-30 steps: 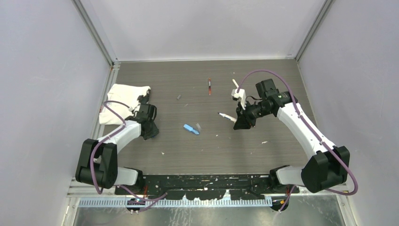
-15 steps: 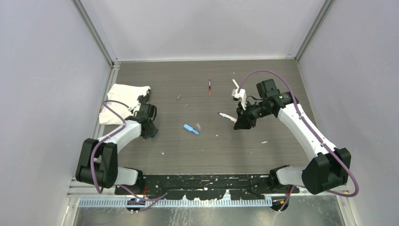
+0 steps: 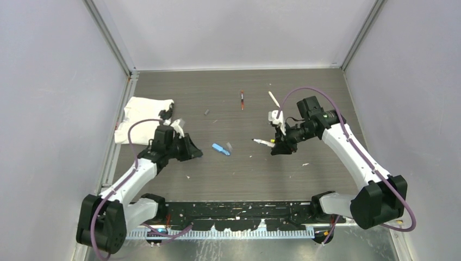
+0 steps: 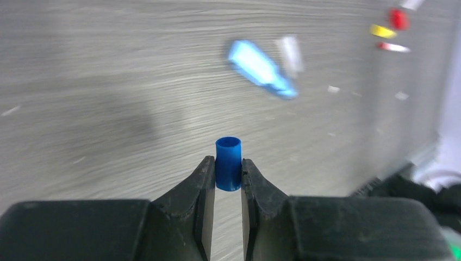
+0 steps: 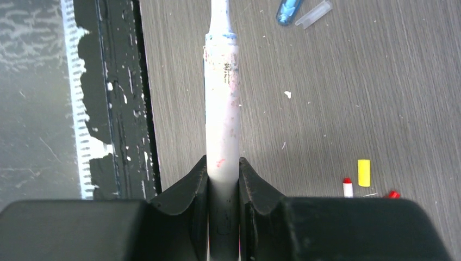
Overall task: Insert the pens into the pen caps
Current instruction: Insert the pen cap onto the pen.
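Note:
My left gripper (image 4: 228,166) is shut on a small blue pen cap (image 4: 228,155), which stands upright between the fingertips with its open end up. In the top view this gripper (image 3: 194,150) is left of centre, pointing right. My right gripper (image 5: 223,169) is shut on a white-barrelled pen (image 5: 222,103) with a blue-ringed tip. In the top view that pen (image 3: 263,142) points left from the right gripper (image 3: 276,145). A red-ended pen (image 3: 242,99) and a white pen (image 3: 273,98) lie further back. A yellow cap (image 5: 363,172), a red-tipped pen (image 5: 347,187) and a red cap (image 5: 393,194) lie on the table.
A light-blue oblong piece (image 3: 220,148) and a clear piece (image 3: 229,145) lie between the two grippers. A small grey cap (image 3: 206,112) lies behind them. A white cloth (image 3: 142,114) is at the left edge. Small white scraps dot the grey table.
My left arm has swung away from the white cloth, right and up, toward the table's middle. My right gripper with the pen has shifted slightly nearer.

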`<state>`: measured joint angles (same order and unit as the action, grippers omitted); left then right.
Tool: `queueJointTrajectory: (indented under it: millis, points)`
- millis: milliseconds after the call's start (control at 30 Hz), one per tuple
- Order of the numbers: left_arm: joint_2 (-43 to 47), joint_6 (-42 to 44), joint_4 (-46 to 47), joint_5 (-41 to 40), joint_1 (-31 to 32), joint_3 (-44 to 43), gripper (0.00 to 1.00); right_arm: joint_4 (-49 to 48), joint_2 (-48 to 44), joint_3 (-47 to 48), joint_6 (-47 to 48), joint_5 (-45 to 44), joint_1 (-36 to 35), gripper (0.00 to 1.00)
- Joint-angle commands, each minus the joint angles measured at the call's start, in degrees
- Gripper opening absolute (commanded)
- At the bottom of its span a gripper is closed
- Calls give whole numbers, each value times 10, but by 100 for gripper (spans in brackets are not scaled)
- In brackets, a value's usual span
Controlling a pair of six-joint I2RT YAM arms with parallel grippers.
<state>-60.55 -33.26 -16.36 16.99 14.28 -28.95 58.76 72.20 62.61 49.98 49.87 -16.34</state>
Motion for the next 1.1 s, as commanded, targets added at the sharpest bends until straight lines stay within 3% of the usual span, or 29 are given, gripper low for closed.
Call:
queueJointTrajectory:
  millis: [0,100,200,467,733,1067]
  points:
    - [6,11,180,216,30,16,1,26,-25,-22,127,13,0,1]
    - [-41,4,253,269,84,12,1,83,-29,-37,306,7,0,1]
    - [-77,44,268,269,145,-11,1,129,-37,-50,470,-14,-4,2]
    - [-107,213,251,299,230,-58,1,25,-31,-57,449,-165,-58,1]
    - [-213,179,265,405,267,-102,1,-63,-50,-110,421,-247,-134,1]
    - [-241,166,264,424,290,-115,1,-116,-45,-137,380,-293,-168,1]
